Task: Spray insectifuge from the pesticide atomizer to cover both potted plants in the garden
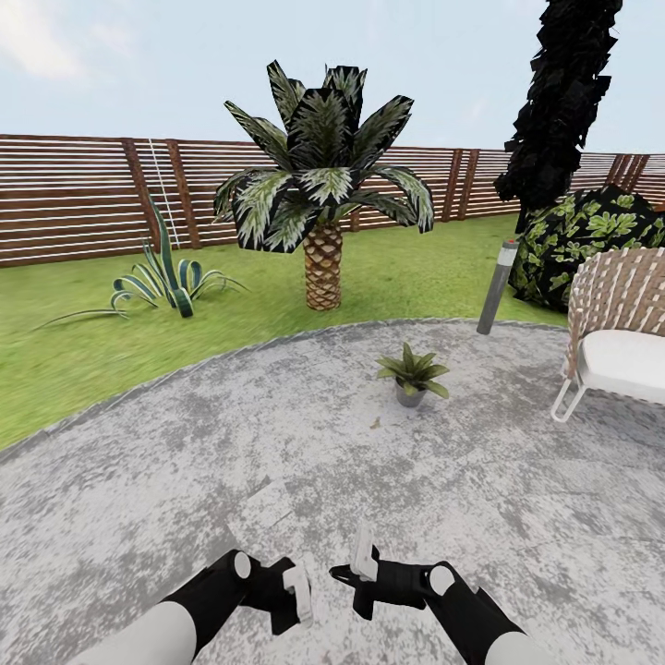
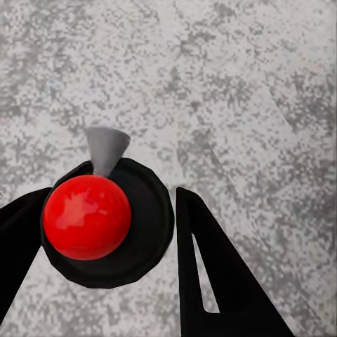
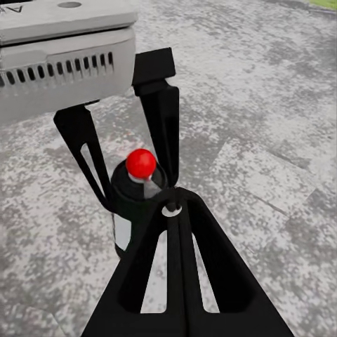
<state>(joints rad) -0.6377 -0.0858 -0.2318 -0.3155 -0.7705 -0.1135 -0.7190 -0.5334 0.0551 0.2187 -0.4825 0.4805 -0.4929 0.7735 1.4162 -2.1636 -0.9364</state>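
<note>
One spiky striped plant (image 1: 164, 277) is seen at the far left on the lawn (image 1: 83, 351), in front of the slatted wooden fence (image 1: 74, 199). One palm (image 1: 322, 189) stands on the grass further right, just beyond the edge of the round grey patio (image 1: 139, 480). One potted plant (image 1: 412, 373) is set on the paving, right of the palm's trunk and well ahead of both arms. A single grey post (image 1: 497, 286) rises at the patio's rim; right of it, one dark tree (image 1: 562, 92) and one leafy bush (image 1: 582, 240) are found, and one woven chair (image 1: 617, 332) with a white cushion stands on the paving at the far right.

Two hands are counted, low in the head view. The left hand (image 1: 297, 591) is closed on the pesticide atomizer (image 2: 105, 221): in the left wrist view its dark round body, red knob and grey nozzle sit between the two black fingers (image 2: 210, 274). In the right wrist view the same atomizer (image 3: 137, 196) is seen upright above the paving, gripped from both sides. The right hand (image 1: 364, 554) is held just beside the left; it is closed and empty.
</note>
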